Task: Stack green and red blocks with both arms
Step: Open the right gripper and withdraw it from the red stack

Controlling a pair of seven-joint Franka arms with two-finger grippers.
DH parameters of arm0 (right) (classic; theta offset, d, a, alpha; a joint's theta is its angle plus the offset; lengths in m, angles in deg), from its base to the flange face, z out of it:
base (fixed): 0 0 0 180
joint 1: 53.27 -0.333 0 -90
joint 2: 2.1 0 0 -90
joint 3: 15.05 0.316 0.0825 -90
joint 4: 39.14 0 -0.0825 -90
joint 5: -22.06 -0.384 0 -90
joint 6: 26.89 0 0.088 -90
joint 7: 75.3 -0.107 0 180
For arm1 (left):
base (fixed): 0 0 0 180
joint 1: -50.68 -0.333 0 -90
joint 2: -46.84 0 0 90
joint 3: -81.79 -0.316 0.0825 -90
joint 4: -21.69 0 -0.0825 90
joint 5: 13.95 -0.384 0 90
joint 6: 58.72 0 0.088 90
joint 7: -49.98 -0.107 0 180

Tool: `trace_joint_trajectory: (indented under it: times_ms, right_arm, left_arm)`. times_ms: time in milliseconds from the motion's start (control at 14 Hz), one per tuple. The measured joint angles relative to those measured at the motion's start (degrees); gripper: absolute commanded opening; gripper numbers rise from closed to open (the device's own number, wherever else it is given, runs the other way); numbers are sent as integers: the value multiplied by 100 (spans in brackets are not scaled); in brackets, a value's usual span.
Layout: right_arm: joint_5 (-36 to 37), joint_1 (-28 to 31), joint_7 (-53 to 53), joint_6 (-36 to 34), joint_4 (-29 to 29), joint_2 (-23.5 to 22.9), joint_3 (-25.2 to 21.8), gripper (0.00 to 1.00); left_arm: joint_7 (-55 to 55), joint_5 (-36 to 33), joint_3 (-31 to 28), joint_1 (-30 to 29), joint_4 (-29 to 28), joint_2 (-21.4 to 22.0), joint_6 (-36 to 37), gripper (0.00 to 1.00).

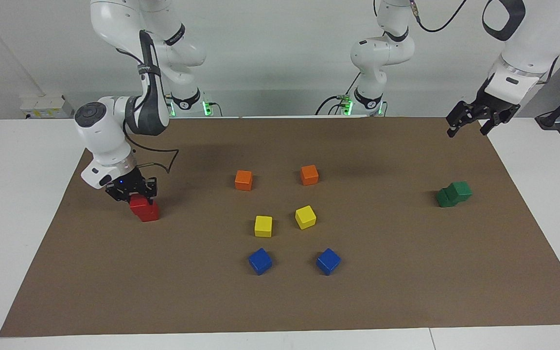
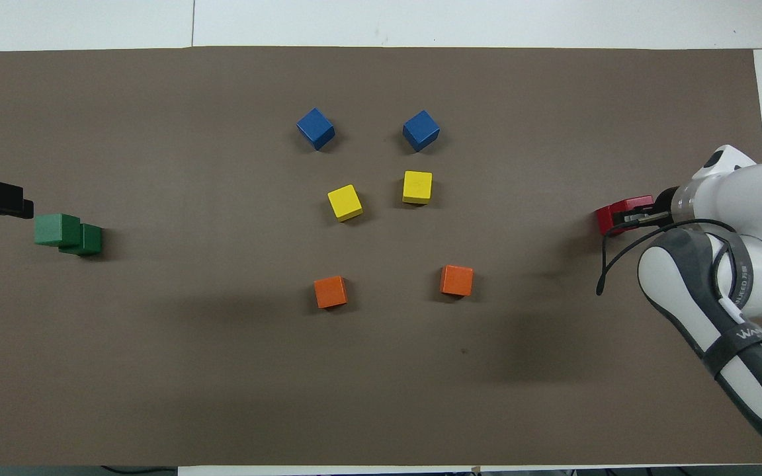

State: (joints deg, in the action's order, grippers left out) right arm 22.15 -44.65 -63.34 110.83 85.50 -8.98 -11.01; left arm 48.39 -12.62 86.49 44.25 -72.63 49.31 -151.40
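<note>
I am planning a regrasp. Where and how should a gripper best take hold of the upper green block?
Probably from straight above, fingers on two opposite flat side faces of the upper green block. It sits offset on the lower green block, top face exposed, nothing close beside it. The open left gripper is raised over the mat's edge.

At frame left I see my right gripper (image 1: 132, 194) clamped on the upper red block (image 1: 138, 202); upper right, my left gripper (image 1: 474, 120) hangs open above the green blocks (image 1: 454, 194)

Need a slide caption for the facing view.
Right gripper shut on upper red block atop the lower one; left gripper open, raised over the mat.
</note>
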Motion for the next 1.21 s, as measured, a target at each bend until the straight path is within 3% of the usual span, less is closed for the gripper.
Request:
trace_joint_trajectory:
  times_ms: [71, 142, 285, 356, 926, 1210]
  right_arm:
    - [0, 0, 0, 0, 0, 0, 1, 23]
    - [0, -2, 0, 0, 0, 0, 1, 60]
    - [0, -5, 0, 0, 0, 0, 4, 94]
    - [0, -5, 0, 0, 0, 0, 5, 100]
    - [-1, 0, 0, -39, -77, 6, 3, 100]
    - [-16, 1, -158, -1513, -978, 231, -3, 100]
  left_arm:
    - [0, -1, 0, 2, 0, 0, -3, 100]
    - [0, -1, 0, 4, 0, 0, -3, 100]
    - [0, -1, 1, 10, 0, 0, -3, 100]
    - [0, -1, 2, 12, 0, 0, -3, 100]
    - [-36, -89, 1, 13, 0, 0, -14, 100]
    - [-91, -99, 2, 13, 0, 0, -75, 100]
